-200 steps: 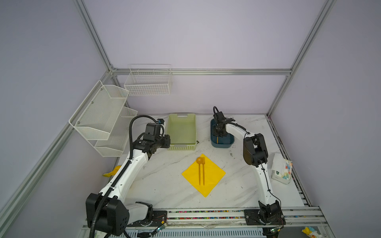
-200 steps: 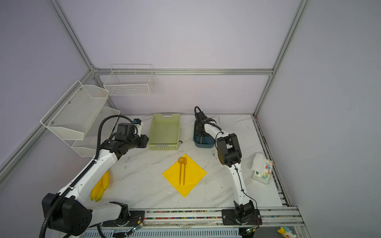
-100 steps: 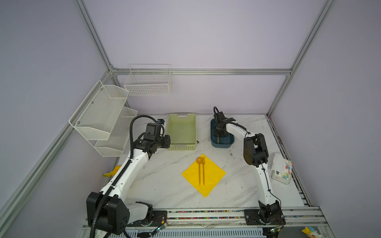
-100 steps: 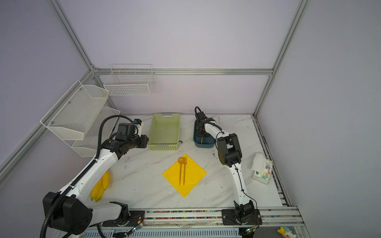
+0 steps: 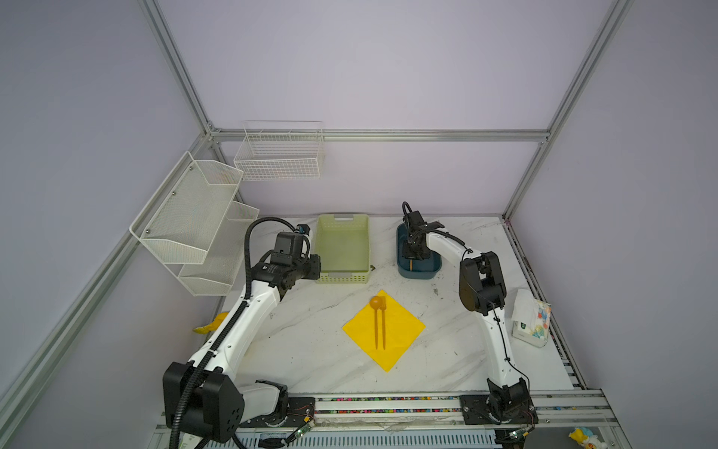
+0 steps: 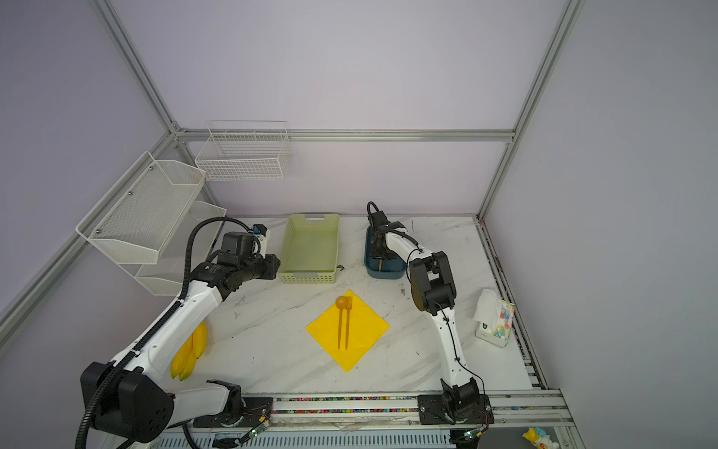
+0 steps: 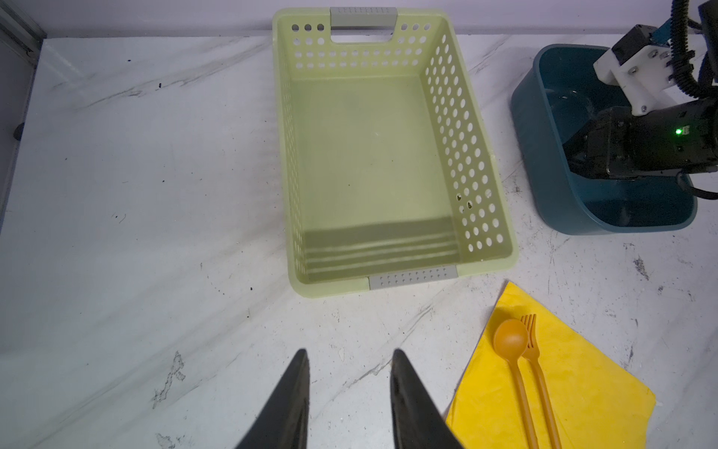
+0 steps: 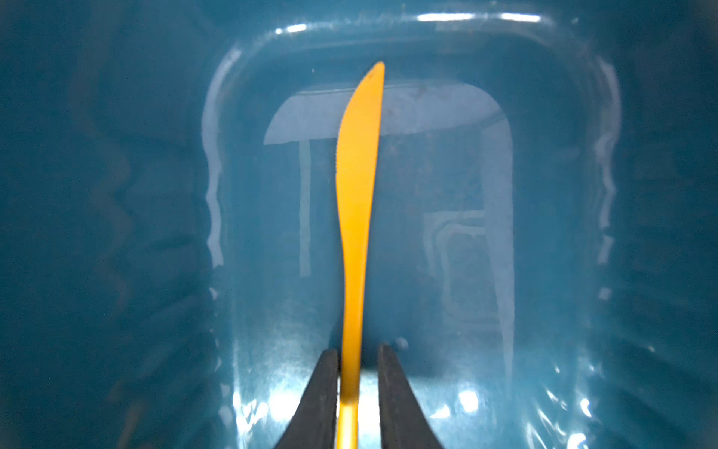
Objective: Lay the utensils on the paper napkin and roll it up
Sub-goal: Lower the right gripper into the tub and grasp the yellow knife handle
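The yellow paper napkin (image 5: pixel 400 342) (image 6: pixel 363 338) (image 7: pixel 590 392) lies flat as a diamond on the marble table. An orange spoon (image 5: pixel 375 302) (image 6: pixel 341 302) (image 7: pixel 511 342) and fork (image 5: pixel 384 326) (image 6: pixel 348 326) (image 7: pixel 538 369) lie side by side on it. The orange knife (image 8: pixel 355 194) lies in the dark blue bin (image 5: pixel 431 269) (image 7: pixel 551 175). My right gripper (image 8: pixel 357 350) (image 5: pixel 412 254) reaches down into that bin. It is narrowly open with the knife handle between its fingers, and a dark gap shows on one side. My left gripper (image 7: pixel 347 352) (image 5: pixel 312 268) hovers open and empty near the green basket.
A light green basket (image 5: pixel 342 278) (image 7: pixel 485 155) stands left of the blue bin. Yellow toy bananas (image 6: pixel 190 353) lie under the left arm. A tissue pack (image 5: pixel 530 318) sits at the right edge. White wire shelves (image 5: pixel 194 217) hang on the left wall.
The right gripper's jaws have parted a little inside the blue bin. Both arms stay where they were, and the spoon and fork have not moved.
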Controlling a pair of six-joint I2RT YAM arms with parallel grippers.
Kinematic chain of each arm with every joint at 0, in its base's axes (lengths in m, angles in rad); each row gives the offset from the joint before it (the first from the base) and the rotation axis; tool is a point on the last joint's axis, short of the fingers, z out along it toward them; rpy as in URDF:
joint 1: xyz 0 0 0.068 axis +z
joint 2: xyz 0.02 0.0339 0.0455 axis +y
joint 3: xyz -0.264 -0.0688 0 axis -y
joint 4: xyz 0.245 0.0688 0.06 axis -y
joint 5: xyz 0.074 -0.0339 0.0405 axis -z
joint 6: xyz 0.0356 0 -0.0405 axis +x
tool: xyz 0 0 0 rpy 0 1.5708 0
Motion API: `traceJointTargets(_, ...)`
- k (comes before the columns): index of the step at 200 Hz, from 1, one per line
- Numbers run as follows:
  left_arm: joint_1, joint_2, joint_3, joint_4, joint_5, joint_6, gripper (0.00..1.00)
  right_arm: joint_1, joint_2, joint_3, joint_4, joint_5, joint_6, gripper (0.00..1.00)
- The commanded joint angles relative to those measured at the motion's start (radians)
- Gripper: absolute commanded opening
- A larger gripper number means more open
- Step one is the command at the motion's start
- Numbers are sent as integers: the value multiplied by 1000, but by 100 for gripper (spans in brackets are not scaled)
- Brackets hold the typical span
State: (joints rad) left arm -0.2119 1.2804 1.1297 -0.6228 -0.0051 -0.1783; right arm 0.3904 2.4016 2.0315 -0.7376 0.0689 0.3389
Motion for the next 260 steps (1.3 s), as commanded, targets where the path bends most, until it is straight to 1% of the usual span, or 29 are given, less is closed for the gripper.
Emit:
traceJointTargets(1,-1,3,-13,5,-4,23,35,-7,26,-2,-104,29,12,23)
traceJointTargets(51,-1,6,-10,5,3,22,35,-6,69,5,-135,51,9,22)
traceJointTargets(101,0,4,-12,5,4,22,35,-6,109,12,-125,37,1,21)
traceJointTargets(148,0,7,-8,5,4,22,35,-6,113,16,-117,32,-1,16)
traceJointTargets(179,2,5,-9,5,2,22,35,-6,114,18,-117,29,1,11)
traceJointTargets(193,2,6,-10,5,0,22,35,-6,109,19,-118,29,3,8)
traceJointTargets(213,2,3,-11,5,0,22,35,-6,83,16,-103,38,5,2)
traceJointTargets(260,2,1,-11,5,-4,23,35,-7,-8,22,-71,20,14,0)
